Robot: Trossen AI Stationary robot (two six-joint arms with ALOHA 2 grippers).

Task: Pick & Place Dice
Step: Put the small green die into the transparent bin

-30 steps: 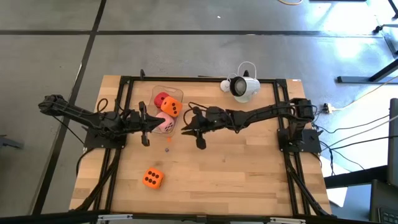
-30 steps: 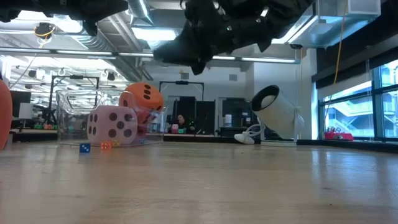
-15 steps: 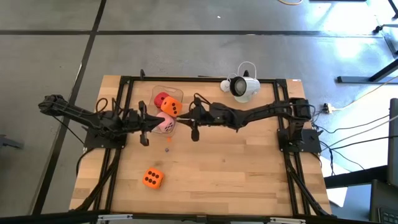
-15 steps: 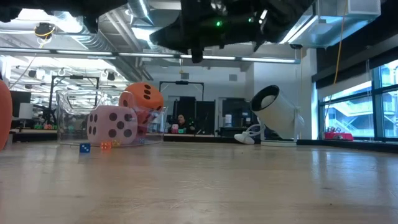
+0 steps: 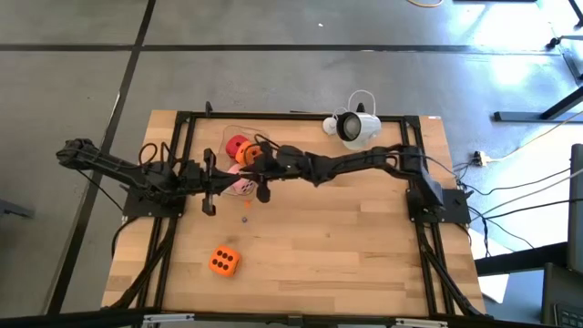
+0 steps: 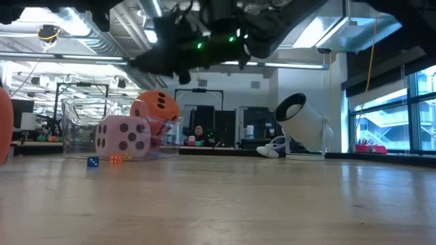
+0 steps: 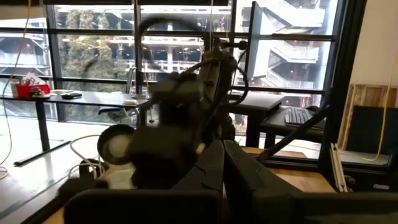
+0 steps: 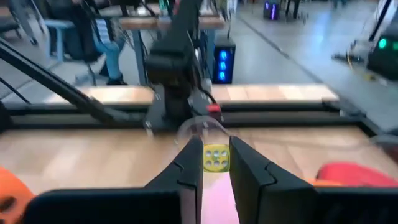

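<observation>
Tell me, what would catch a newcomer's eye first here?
Probably the bright dice piled at the back of the table: a pink die with an orange die above it, against a clear container. The right pincer reaches over them holding a tiny yellow die, while another orange die sits alone near the front.

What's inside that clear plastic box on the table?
The clear box holds a red die, an orange die and a pink die. From above, the right gripper covers part of the orange one.
</observation>
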